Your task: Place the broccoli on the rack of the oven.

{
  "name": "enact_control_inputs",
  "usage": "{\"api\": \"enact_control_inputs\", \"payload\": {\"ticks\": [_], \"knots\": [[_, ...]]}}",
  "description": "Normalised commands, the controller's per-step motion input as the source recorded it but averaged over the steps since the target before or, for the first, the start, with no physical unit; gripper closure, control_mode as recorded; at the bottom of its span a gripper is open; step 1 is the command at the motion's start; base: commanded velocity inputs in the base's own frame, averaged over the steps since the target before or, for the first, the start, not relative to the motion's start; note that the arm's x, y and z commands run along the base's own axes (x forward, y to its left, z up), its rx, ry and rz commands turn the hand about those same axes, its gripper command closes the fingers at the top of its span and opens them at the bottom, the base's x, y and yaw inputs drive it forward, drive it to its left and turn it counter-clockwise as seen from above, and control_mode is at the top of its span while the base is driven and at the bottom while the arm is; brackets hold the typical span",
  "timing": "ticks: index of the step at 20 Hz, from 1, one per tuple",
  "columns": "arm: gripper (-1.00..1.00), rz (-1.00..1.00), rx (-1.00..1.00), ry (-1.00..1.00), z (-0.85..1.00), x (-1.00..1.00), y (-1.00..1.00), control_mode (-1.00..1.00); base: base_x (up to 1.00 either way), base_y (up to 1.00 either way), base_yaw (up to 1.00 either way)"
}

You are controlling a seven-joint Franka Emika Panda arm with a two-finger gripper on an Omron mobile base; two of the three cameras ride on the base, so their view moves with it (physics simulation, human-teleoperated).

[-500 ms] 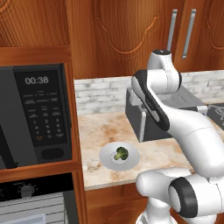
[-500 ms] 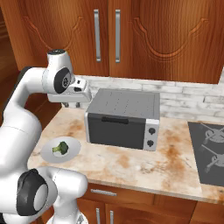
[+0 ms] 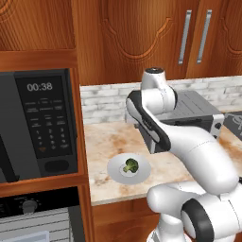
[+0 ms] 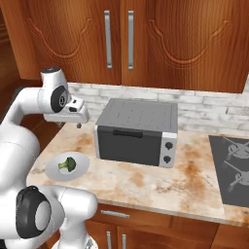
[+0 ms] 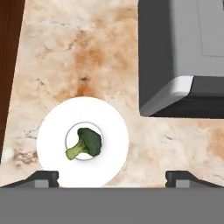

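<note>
The broccoli (image 3: 131, 165) (image 4: 67, 164) (image 5: 85, 142), a small dark-green floret, lies in the middle of a round white plate (image 3: 142, 171) (image 4: 81, 168) (image 5: 111, 131) near the counter's front edge. My gripper (image 4: 79, 124) (image 5: 113, 178) hangs open and empty well above the counter, over the plate's far side and left of the toaster oven. The oven (image 3: 33, 222), with its dark control strip and round knob (image 3: 29, 206), sits low in the wall column at the left, below the microwave.
A grey toaster oven (image 4: 138, 131) (image 3: 201, 116) (image 5: 188, 52) stands on the counter right of the plate. The black microwave (image 3: 38, 123) fills the wall column above the oven. A cooktop (image 4: 233, 170) lies at the far right. Wooden cabinets hang overhead.
The arm has swung left and lowered, bringing the open gripper away from the toaster oven toward the plate. Broccoli and plate have not moved.
</note>
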Motion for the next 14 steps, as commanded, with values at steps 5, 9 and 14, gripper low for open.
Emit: {"api": "enact_control_inputs", "payload": {"ticks": [5,9,14], "knots": [[-1.00,-0.11,0.00,0.00,-0.93,0.00,0.46,-1.00,0.00,0.00,0.00],[-1.00,-0.11,0.00,0.00,-0.75,0.01,0.45,-1.00,0.00,0.00,0.00],[-1.00,-0.13,0.03,0.07,-0.79,0.05,0.10,-1.00,0.00,0.00,0.00]]}}
